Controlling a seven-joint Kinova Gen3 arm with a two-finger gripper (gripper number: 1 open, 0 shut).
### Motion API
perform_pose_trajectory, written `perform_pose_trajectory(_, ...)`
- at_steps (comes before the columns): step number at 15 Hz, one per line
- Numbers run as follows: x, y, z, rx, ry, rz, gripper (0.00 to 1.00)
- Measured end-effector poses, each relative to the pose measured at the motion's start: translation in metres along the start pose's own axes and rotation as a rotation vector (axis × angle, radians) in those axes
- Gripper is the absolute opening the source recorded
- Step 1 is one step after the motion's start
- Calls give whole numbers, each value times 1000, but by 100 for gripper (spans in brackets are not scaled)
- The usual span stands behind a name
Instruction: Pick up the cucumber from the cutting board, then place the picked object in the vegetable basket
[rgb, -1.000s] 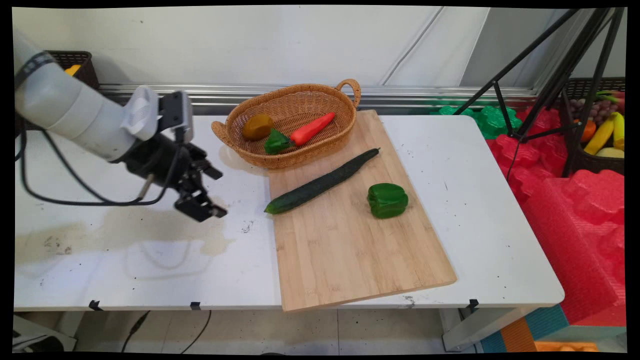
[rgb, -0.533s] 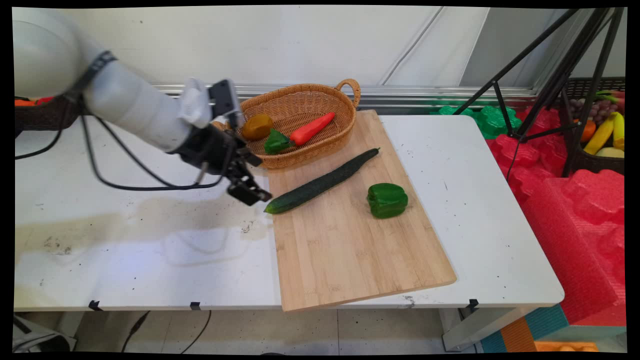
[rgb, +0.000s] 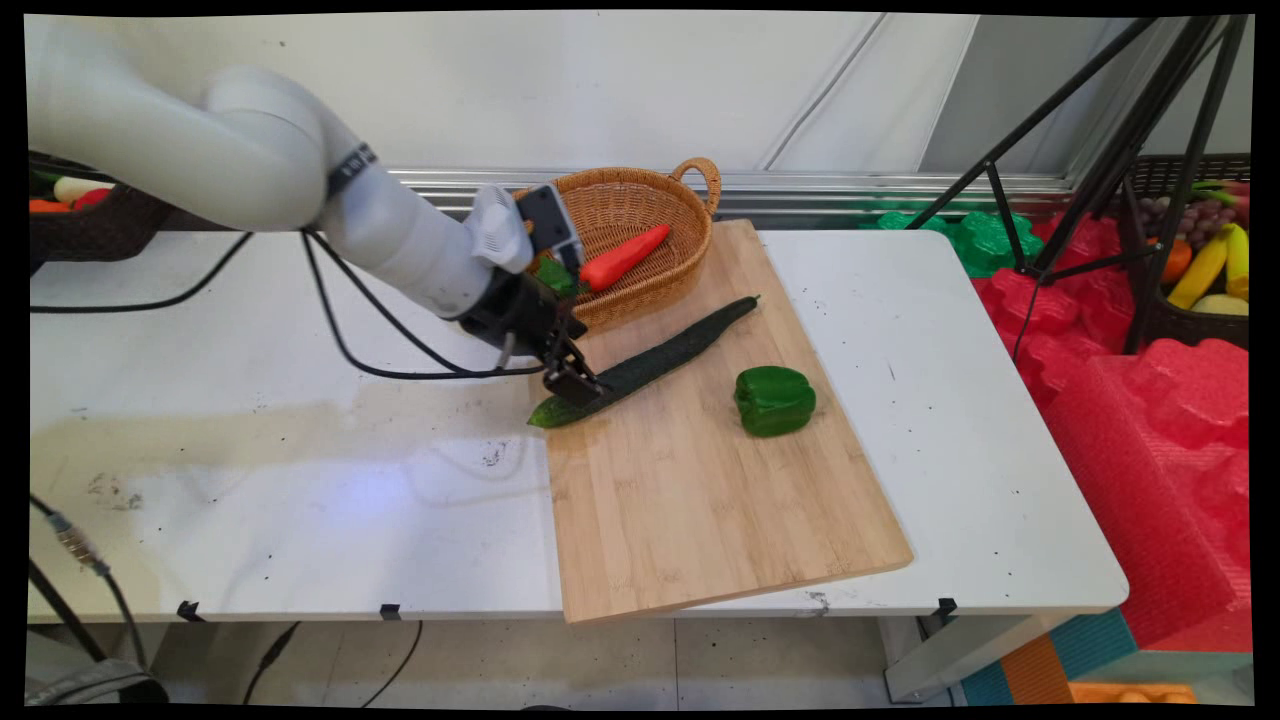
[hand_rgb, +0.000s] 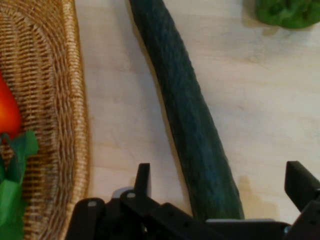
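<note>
Now we see our gripper (rgb: 577, 385) low over the near end of the cucumber (rgb: 650, 362), fingers (hand_rgb: 143, 179) spread wide with one on either side, not touching it. That cucumber lies slantwise on the wooden cutting board (rgb: 700, 500), just beside the wicker basket (rgb: 640, 215) holding a carrot (rgb: 622, 257). Farther right on the board sits a green pepper (rgb: 775, 400).

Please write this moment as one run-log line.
gripper: open, fingers astride cucumber near end | cucumber: lying on cutting board | beside: basket, green pepper
</note>
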Motion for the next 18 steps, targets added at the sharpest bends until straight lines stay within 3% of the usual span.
perform_pose_trajectory(8,5,2,46,-1,-41,-39,100)
perform_pose_trajectory(9,5,2,47,-1,-45,-43,0)
perform_pose_trajectory(15,6,6,49,16,-57,-62,0)
perform_pose_trajectory(18,14,9,34,32,-33,-62,0)
